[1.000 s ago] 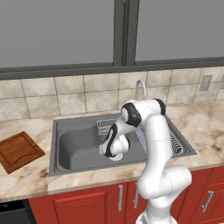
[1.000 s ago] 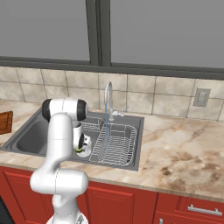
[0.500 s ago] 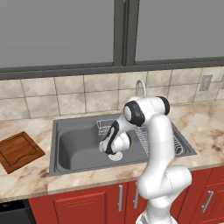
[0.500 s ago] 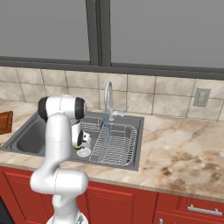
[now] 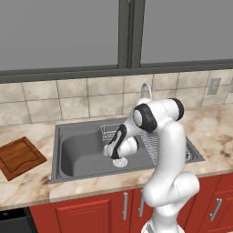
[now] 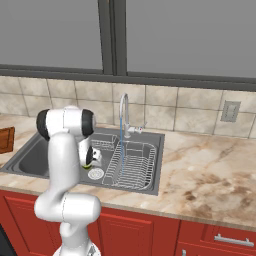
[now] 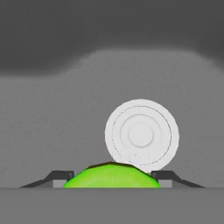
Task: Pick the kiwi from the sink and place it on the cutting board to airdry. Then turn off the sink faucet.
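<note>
The claw (image 7: 112, 178) gripped the kiwi (image 7: 111, 176) between its two fingers (image 7: 57, 176), low inside the sink (image 5: 82, 150), just above the round silver drain (image 7: 141, 134).

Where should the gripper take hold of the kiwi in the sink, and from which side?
Grip the kiwi across its rounded middle, coming from above. It is now held between the fingers, just off the sink floor. In the hand view a fingertip already flanks each side, which looks like a sound hold.
</note>
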Motion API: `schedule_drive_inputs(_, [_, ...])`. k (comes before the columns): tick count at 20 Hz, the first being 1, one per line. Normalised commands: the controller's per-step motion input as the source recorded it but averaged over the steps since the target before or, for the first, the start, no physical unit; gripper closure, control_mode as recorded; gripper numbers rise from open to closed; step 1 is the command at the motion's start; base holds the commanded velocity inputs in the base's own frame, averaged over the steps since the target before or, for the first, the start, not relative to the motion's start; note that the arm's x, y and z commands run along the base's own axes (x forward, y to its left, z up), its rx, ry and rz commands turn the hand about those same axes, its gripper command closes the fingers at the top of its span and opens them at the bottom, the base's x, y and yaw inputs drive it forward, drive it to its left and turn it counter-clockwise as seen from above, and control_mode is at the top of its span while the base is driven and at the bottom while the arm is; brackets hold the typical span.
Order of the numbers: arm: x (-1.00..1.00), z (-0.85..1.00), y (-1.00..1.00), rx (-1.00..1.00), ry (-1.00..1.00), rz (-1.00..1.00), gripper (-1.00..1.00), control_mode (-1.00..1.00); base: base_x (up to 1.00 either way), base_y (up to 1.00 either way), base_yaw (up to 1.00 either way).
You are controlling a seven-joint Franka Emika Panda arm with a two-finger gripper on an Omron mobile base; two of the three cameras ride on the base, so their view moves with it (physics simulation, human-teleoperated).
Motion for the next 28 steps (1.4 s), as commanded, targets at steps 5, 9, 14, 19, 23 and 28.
schedule_drive_inputs(5, [-0.29, 0.44, 0.00, 0.00, 0.00, 0.00, 1.00, -1.00, 0.00, 0.00, 0.00])
schedule_drive_inputs(9, [-0.29, 0.51, 0.00, 0.00, 0.00, 0.00, 1.00, -1.00, 0.00, 0.00, 0.00])
schedule_drive_inputs(14, [-0.35, 0.55, 0.00, 0.00, 0.00, 0.00, 1.00, -1.00, 0.00, 0.00, 0.00])
schedule_drive_inputs(19, [-0.36, 0.53, 0.00, 0.00, 0.00, 0.00, 1.00, -1.00, 0.00, 0.00, 0.00])
schedule_drive_inputs(23, [-0.37, 0.54, 0.00, 0.00, 0.00, 0.00, 1.00, -1.00, 0.00, 0.00, 0.00])
schedule_drive_inputs(28, [-0.37, 0.57, 0.00, 0.00, 0.00, 0.00, 1.00, -1.00, 0.00, 0.00, 0.00])
